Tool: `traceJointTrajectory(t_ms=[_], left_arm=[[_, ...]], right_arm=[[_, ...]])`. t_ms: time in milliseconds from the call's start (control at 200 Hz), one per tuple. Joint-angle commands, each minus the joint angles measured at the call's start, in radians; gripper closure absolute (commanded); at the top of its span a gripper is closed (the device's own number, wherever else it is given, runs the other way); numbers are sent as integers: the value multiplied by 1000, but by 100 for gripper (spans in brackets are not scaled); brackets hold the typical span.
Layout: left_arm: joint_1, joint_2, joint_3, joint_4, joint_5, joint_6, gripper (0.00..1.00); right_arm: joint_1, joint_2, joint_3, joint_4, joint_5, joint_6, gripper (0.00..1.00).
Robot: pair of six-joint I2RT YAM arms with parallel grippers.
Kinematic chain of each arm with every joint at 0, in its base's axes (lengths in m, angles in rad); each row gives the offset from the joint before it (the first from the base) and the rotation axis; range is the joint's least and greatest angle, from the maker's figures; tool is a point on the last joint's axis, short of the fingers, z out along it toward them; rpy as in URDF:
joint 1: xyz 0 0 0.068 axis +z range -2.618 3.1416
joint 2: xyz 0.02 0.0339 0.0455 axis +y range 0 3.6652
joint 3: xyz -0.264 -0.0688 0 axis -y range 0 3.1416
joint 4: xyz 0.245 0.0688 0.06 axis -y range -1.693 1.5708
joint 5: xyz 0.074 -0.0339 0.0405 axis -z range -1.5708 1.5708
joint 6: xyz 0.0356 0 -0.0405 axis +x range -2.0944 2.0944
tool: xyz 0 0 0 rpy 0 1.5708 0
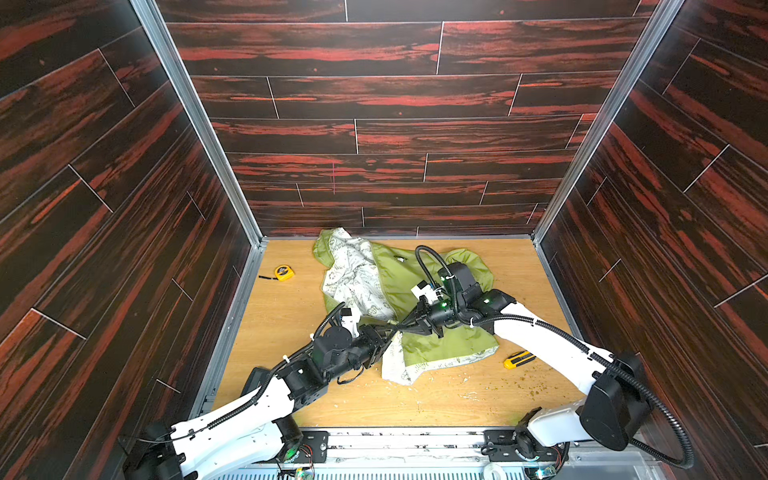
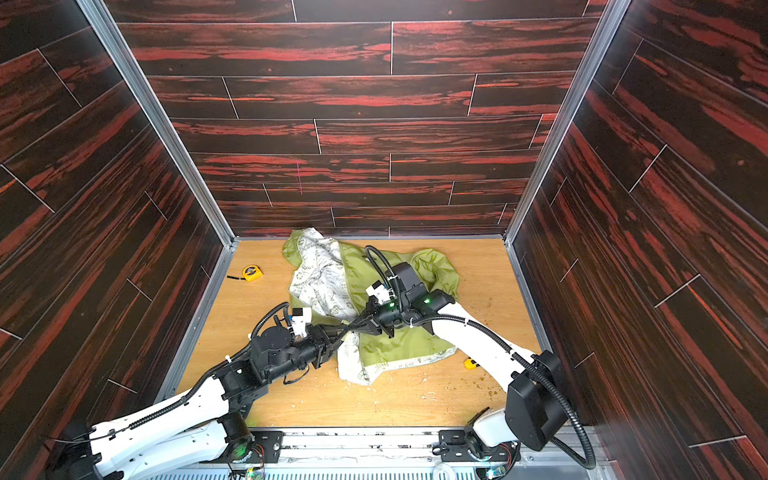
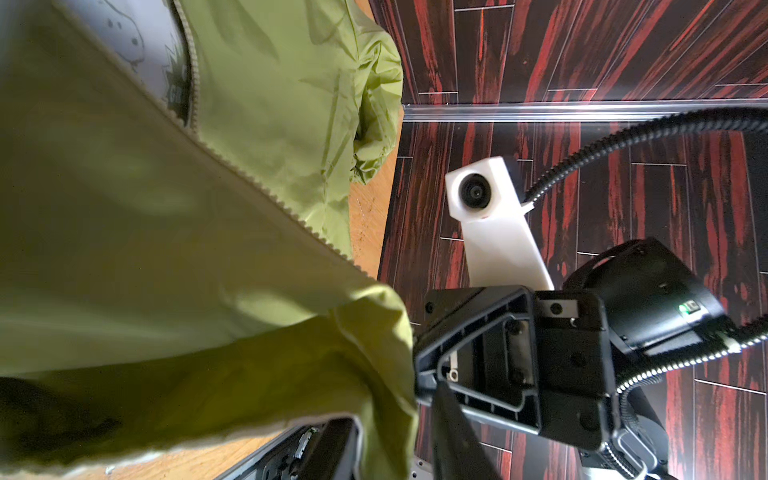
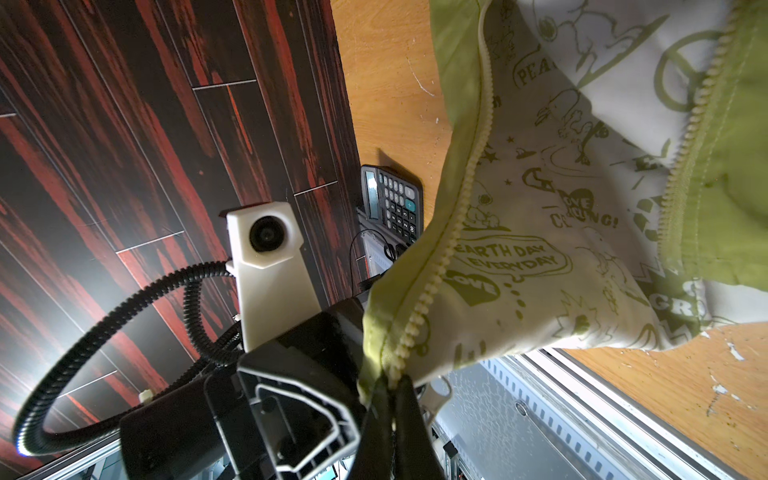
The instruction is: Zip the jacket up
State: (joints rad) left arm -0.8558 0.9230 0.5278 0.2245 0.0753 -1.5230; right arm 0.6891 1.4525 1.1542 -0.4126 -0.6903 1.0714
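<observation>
Right gripper (image 4: 390, 386) is clamped on the bottom end of one zipper tooth row (image 4: 449, 232) of the jacket (image 1: 399, 278), pinching tape and teeth together. Left gripper (image 1: 390, 333) sits almost tip to tip with it, on the side nearer the worktop's (image 1: 291, 324) near edge. Green cloth hangs between its jaws in the left wrist view, but I cannot tell whether it is clamped or loose.

From that meeting point the jacket runs off toward the far edge, so the zipper's long axis points from both grippers toward that edge. The two rows spread apart in a V, with the white printed lining (image 4: 540, 199) between them and the second tooth row (image 4: 690, 137) beyond it. I judge the next move depends on bringing the two bottom ends parallel and side by side. I cannot make out the slider.

The shell looks thin, slick and crinkly, and the teeth are chunky pale plastic. Limp cloth like this will likely sag and twist.
</observation>
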Motion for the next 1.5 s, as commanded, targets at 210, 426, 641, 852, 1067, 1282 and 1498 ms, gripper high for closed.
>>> traceJointTrajectory(t_ms=[210,426,641,852,1067,1282,1498], left_arm=[[0,30,35,14,47,25,85],[0,36,34,17,81,32,89],[1,39,28,17,85,32,89],[1,45,24,24,92,35,85],[1,50,24,35,94,37,83],[1,62,27,39,102,38,88],[1,64,24,38,101,37,95]], right_arm=[[8,-37,33,-28,10,-13,100],[8,-27,47,-28,10,-16,100],[8,-18,62,-28,6,-18,100],[8,-12,64,-26,2,-17,100],[8,-7,69,-25,1,-18,100],[8,-4,72,-23,-2,-20,100],[8,-3,78,-25,-3,-20,100]])
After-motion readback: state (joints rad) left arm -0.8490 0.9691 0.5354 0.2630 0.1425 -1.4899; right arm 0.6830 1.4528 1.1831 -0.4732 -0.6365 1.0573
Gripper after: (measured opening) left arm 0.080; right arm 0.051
